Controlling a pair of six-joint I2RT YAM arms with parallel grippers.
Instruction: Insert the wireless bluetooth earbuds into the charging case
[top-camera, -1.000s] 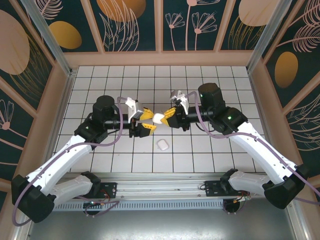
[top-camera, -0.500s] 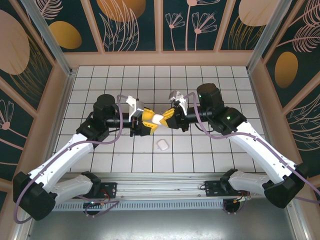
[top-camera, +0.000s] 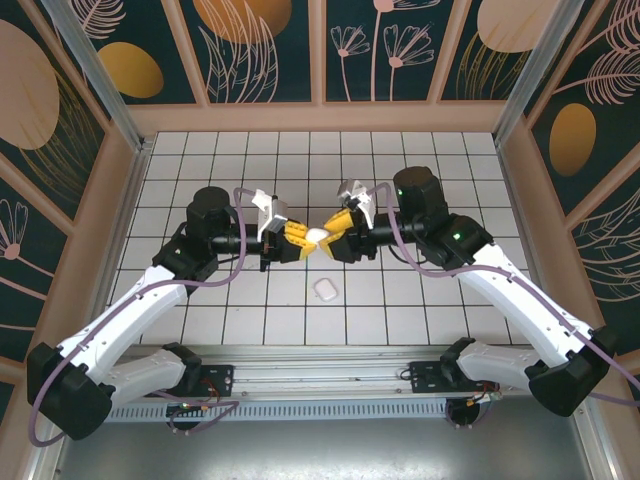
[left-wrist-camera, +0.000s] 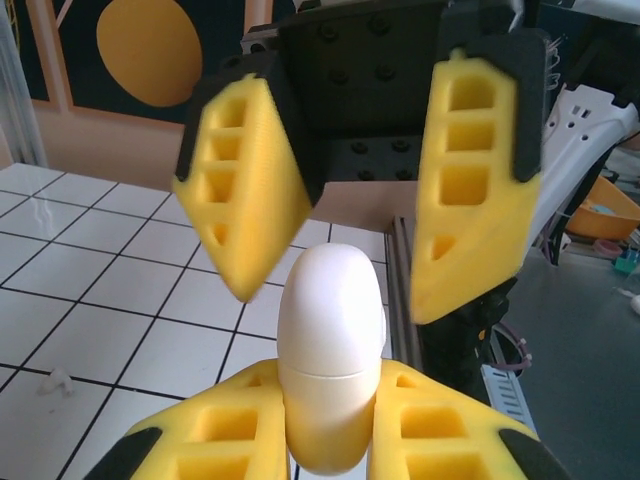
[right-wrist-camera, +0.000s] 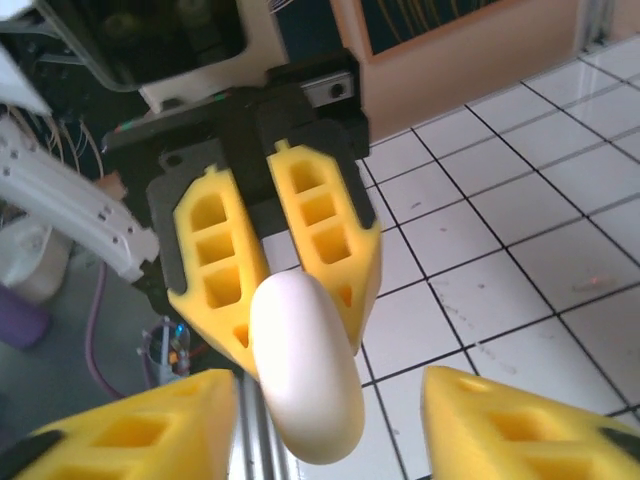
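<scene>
Left pincer (top-camera: 303, 238) is clamped on a white case (left-wrist-camera: 332, 340). The case's lower end shows between the fingers. It is smooth and egg-shaped, lid shut along a seam, held above the tiled table (top-camera: 200, 160). Right pincer (top-camera: 333, 235) has fingers apart either side of the case tip; contact unclear. A second case (top-camera: 325, 289) sits on a tile just nearer. A tiny pale speck (left-wrist-camera: 55, 381) lies on a tile well away, maybe an earbud, too blurred to tell.

Left wrist view: the white case (left-wrist-camera: 332, 340) has its lower end visible between the fingers (left-wrist-camera: 230, 425) of the left claw (left-wrist-camera: 332, 385), themselves cut off by the bottom edge. One finger (left-wrist-camera: 245, 200) of the right claw (left-wrist-camera: 338, 295) is blurred. A tiny white speck (left-wrist-camera: 55, 381) on the desk (left-wrist-camera: 110, 290) is too small to identify
</scene>
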